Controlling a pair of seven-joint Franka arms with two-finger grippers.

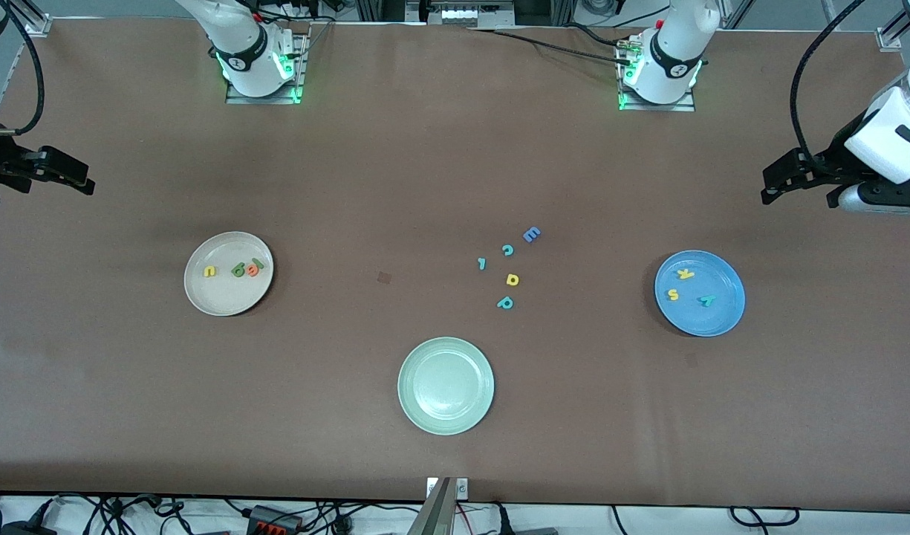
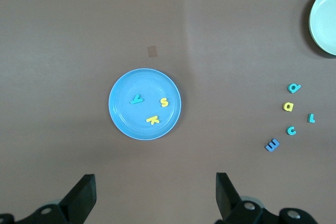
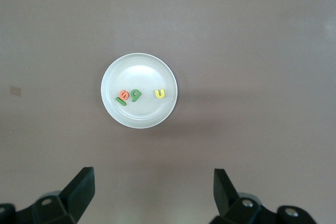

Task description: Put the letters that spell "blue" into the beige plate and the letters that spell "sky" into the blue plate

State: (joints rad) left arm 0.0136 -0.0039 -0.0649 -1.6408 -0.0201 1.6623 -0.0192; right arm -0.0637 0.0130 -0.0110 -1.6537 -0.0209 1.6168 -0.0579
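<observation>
1. The left end effector [image 2: 152, 198] hung released and empty, high over the surface; the blue plate [image 2: 122, 120] below it held the yellow s [image 2: 164, 102], yellow k [image 2: 152, 120] and teal y [image 2: 136, 99].
2. The right end effector [image 3: 152, 198] likewise stood released above the beige plate [image 3: 139, 119], which carried the dark green b [image 3: 136, 95], light-green l [image 3: 121, 102], yellow u [image 3: 160, 94] and orange e [image 3: 124, 95].
3. Sorting looked complete, so both arms were best kept clear; the spare letters [image 1: 511, 279] needed no handling.

The brown tabletop [image 1: 395, 163] carries a round beige plate [image 1: 202, 297], a round blue plate [image 1: 718, 316], a pale green plate [image 1: 446, 386], and five loose foam letters [image 1: 512, 279] near its middle.
</observation>
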